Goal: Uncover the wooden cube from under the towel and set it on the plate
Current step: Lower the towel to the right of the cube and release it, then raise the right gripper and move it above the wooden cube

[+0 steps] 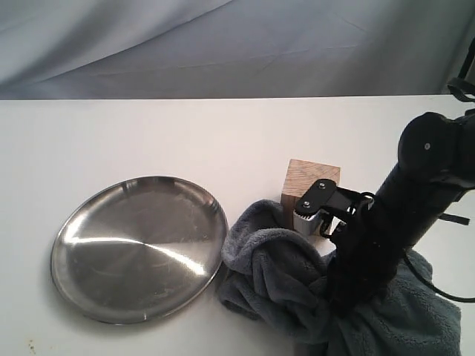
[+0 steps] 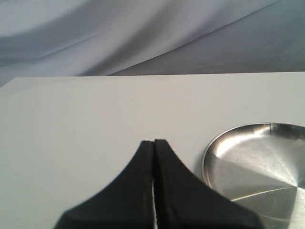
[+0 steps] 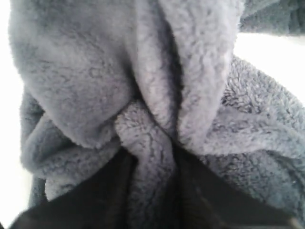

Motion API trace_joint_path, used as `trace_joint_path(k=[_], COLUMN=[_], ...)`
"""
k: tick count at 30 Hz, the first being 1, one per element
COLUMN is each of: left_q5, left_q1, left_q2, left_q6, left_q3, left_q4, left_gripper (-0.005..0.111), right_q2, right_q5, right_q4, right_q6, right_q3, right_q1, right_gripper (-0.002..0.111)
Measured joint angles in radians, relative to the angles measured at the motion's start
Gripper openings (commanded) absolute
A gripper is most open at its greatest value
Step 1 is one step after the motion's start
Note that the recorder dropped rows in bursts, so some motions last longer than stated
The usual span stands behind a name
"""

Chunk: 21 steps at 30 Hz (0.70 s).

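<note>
The cube (image 1: 315,176) was seen largely bared, standing on the table (image 1: 148,141) to the right of the plate (image 1: 137,248) and apart from it. Its lower part was hidden by a fold of the towel (image 1: 274,271) and by the right arm (image 1: 401,200). The towel was heaped in front of the cube, with one edge just beside the plate's rim; whether the two touched could not be told.

In the right wrist view a thick fold of fleece was shown pinched in the right gripper (image 3: 152,191), with dark fingers (image 3: 114,195) pressed in on either side. The left gripper (image 2: 153,144) was held above bare table, its jaws pressed together on nothing, with the plate close by.

Several faults could be foreseen. As fleece lay against the cube's base, a pull across the cube could drag or topple it. Were the towel let go where it was heaped, the cube's near side would be crowded and the way to the plate blocked, so cloth might be caught along with wood. The plate could also be shoved by trailing cloth. The pinch looked deep, so a slip was judged unlikely.
</note>
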State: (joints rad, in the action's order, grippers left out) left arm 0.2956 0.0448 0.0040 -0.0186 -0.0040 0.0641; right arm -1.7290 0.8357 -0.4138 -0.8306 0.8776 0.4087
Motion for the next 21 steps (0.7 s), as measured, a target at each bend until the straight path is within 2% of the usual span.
trace_joint_path(k=[2,3,12,21], left_q5=[0.0,0.0,0.0,0.0], left_q1=[0.0,0.0,0.0,0.0], left_q2=[0.0,0.0,0.0,0.0], left_q6=[0.0,0.0,0.0,0.0], left_q3=[0.0,0.0,0.0,0.0], left_q4=[0.0,0.0,0.0,0.0], left_gripper=[0.0,0.0,0.0,0.0], right_q2=[0.005,0.005,0.056,0.303], right_q5=[0.041,0.065,0.187,0.197], right_q4=[-0.005,-0.006,-0.036,-0.041], right_q6=[0.0,0.0,0.015,0.023], right_q3=[0.0,0.0,0.0,-0.001], right_q1=[0.0,0.0,0.0,0.0], right_gripper=[0.069,0.074,0.071,0.07])
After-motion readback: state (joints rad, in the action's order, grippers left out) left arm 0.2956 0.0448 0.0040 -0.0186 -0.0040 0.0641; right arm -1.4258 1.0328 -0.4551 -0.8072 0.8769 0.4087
